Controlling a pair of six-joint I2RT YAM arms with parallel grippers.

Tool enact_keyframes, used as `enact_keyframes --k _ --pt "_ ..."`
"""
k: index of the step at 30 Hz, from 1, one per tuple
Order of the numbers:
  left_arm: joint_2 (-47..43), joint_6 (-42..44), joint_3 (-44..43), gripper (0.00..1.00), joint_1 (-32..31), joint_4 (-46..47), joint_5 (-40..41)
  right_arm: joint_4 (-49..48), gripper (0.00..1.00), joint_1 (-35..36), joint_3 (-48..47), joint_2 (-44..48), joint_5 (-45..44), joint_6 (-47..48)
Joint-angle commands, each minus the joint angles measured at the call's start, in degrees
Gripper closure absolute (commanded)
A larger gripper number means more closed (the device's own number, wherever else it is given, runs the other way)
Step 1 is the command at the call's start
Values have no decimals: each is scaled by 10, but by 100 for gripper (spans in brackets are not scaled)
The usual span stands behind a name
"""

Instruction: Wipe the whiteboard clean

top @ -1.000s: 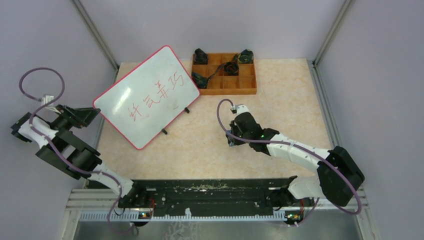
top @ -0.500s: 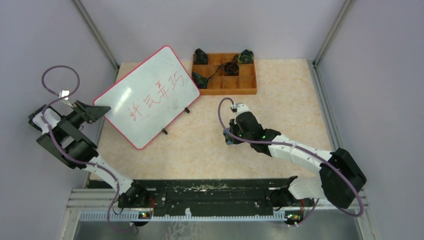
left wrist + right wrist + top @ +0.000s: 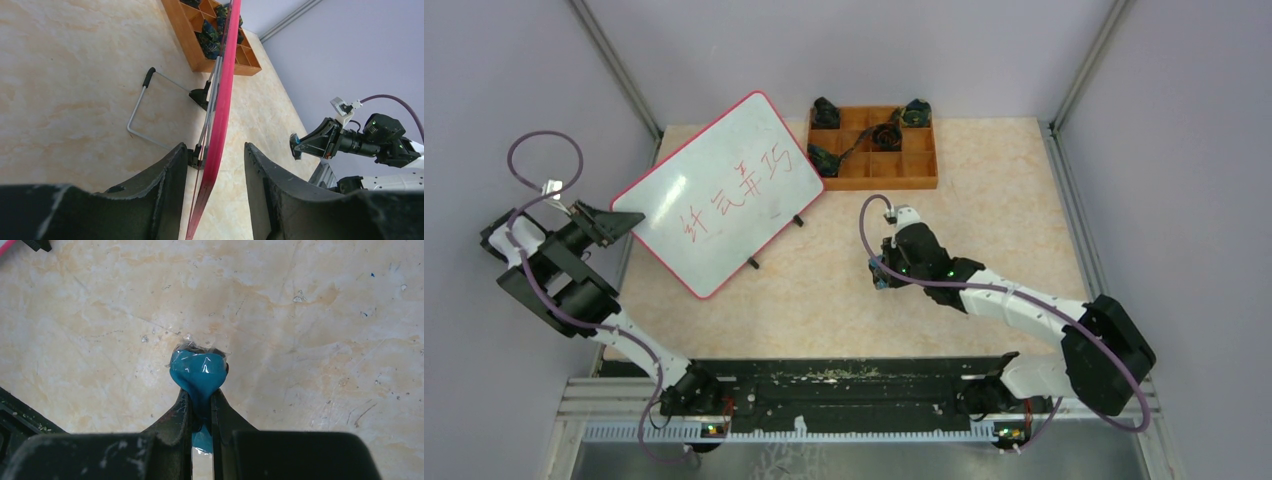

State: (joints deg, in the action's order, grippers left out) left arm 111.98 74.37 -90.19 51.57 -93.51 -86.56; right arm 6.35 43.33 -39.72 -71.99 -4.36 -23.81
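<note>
The whiteboard point(image 3: 719, 195), white with a red rim and red handwriting, stands tilted on wire feet at the table's back left. My left gripper point(image 3: 627, 222) is at its left corner. In the left wrist view the red rim point(image 3: 225, 85) runs edge-on between the jaws of the left gripper point(image 3: 214, 150), which is open with a gap on both sides. My right gripper point(image 3: 881, 278) hovers over the middle of the table. In the right wrist view the right gripper point(image 3: 201, 395) is shut on a soft blue wiper point(image 3: 198, 371) in clear film.
A brown compartmented wooden tray point(image 3: 879, 183) with dark objects point(image 3: 885, 135) in it sits just right of the board's top corner. The board's wire foot point(image 3: 142, 107) rests on the beige table. Grey walls close in at the left, back and right.
My left arm swung in toward the board's left corner and its jaws narrowed around the rim. The right arm barely moved, still gripping the blue wiper.
</note>
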Motion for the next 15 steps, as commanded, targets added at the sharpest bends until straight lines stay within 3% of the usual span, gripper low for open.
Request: enact_keyframes --k 1,9,15 --pt "12 11 -36 50 12 126 -9 -23 100 -2 -22 -11 -8 -1" --pt "-11 22 -40 52 12 125 -25 -8 100 -3 -57 -40 -22 11" --pt "-10 29 -35 74 12 126 -30 6 100 -8 -87 -59 -28 22"
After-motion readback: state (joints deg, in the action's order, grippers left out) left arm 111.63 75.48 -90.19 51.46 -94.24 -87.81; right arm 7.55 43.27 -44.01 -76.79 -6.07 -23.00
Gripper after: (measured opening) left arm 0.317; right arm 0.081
